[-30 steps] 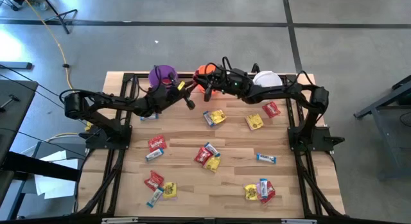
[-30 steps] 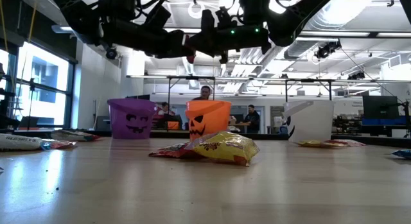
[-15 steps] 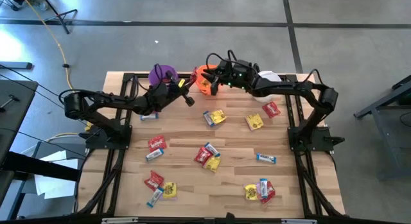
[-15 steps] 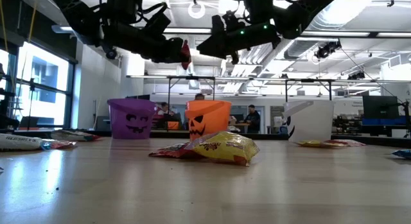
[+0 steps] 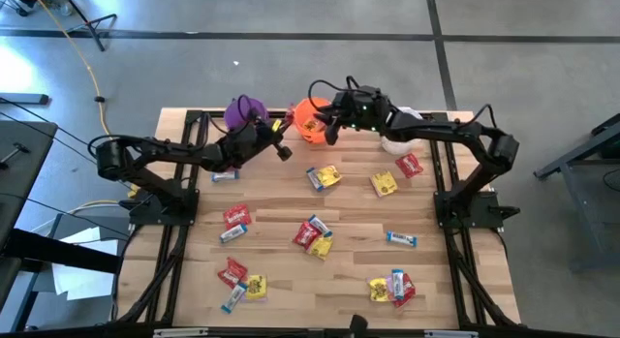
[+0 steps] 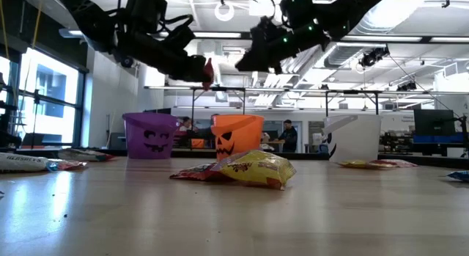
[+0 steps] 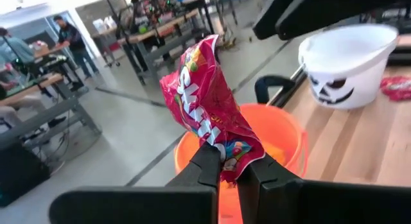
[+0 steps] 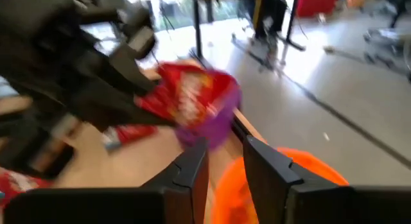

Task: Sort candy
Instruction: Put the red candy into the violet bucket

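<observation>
Above the orange bucket (image 7: 282, 137): left gripper (image 7: 229, 165) clamped on red packet (image 7: 205, 108); right gripper (image 8: 225, 161) narrowly parted, empty.

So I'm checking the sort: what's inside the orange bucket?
Little shows inside the orange bucket: its orange wall and a yellowish patch, perhaps candy. The left claw, holding a red packet, covers the rest in the left wrist view.

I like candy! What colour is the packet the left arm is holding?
Red, seen best in the left wrist view: the red packet.
</observation>
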Robot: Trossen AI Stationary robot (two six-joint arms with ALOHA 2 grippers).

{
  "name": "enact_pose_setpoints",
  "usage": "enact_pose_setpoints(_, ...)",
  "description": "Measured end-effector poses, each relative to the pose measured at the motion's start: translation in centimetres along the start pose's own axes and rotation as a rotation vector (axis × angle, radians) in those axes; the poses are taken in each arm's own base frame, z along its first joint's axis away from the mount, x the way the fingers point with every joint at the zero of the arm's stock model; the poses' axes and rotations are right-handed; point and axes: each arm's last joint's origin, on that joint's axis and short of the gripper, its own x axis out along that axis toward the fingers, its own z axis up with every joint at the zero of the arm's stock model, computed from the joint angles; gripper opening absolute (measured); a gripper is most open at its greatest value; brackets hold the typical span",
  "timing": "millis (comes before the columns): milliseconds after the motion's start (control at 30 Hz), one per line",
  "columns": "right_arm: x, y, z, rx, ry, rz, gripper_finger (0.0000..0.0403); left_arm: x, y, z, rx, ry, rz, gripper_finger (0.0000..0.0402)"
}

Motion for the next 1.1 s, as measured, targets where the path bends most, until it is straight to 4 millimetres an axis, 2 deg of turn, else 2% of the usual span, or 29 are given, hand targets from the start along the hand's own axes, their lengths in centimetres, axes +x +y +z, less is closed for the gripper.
enact_pose_setpoints(300, -0.5, -2.3, -1.7, 0.039, 0.168, -0.053, 0.0006, -1.4, 2.6, 0.3, -0.018, 0.108, 0.010, 0.0004)
enact_pose_setpoints(533, -0.5, -2.4, -2.9, 0.065, 0.278, -0.017, 0.0002, -2.9, 4.6, 0.6, -0.041, 0.169, 0.016, 0.0004)
enact_pose_setpoints(800, -0.7, -2.3, -3.4, 0.083, 0.343, -0.008, 0.0001, -3.9, 5.5, 0.8, -0.040, 0.192, 0.017, 0.0004)
enact_pose_setpoints(1100, -1.0, -2.3, -1.3, 0.072, 0.411, -0.002, 0.0000, -4.0, 6.2, 0.8, -0.050, 0.189, 0.008, 0.0004)
